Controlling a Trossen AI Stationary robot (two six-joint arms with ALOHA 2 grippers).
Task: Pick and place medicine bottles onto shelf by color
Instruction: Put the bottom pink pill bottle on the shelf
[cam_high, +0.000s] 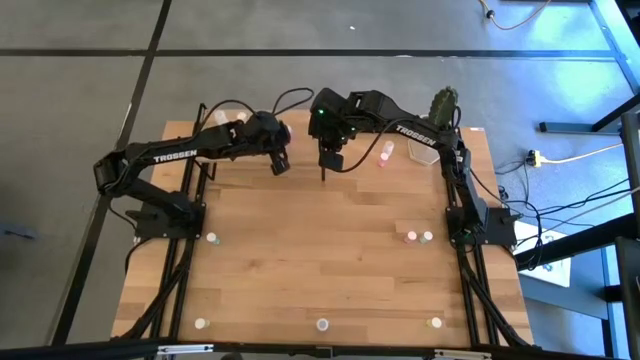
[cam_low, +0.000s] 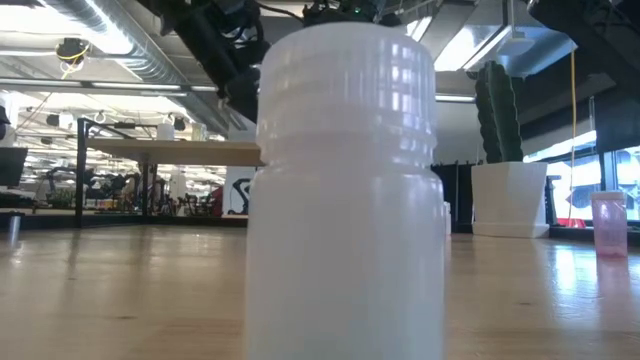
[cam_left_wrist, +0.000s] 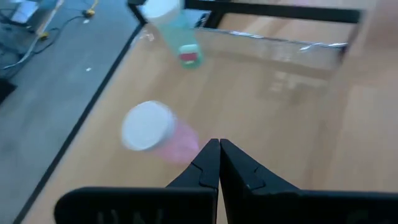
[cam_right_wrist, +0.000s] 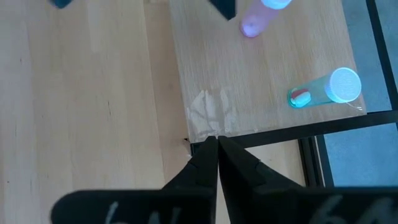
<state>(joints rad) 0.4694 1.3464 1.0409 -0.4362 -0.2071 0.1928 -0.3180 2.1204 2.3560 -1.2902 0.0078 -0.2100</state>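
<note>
My left gripper (cam_high: 281, 166) hangs in the upper centre of the high view, jaws fully closed and holding nothing. My right gripper (cam_high: 327, 163) hangs just to its right, jaws also closed and empty. In the right wrist view they sit over the edge of the shelf (cam_right_wrist: 205, 93).

A pink bottle (cam_high: 384, 154) stands on the shelf, upper right of centre. A pink bottle (cam_high: 411, 236) and a pale one (cam_high: 427, 237) stand side by side on the table (cam_high: 320, 260) at the right. A white bottle (cam_high: 212, 239) stands at the left. Three more stand along the bottom edge: left (cam_high: 201, 324), centre (cam_high: 322, 324), right (cam_high: 435, 322).
</note>
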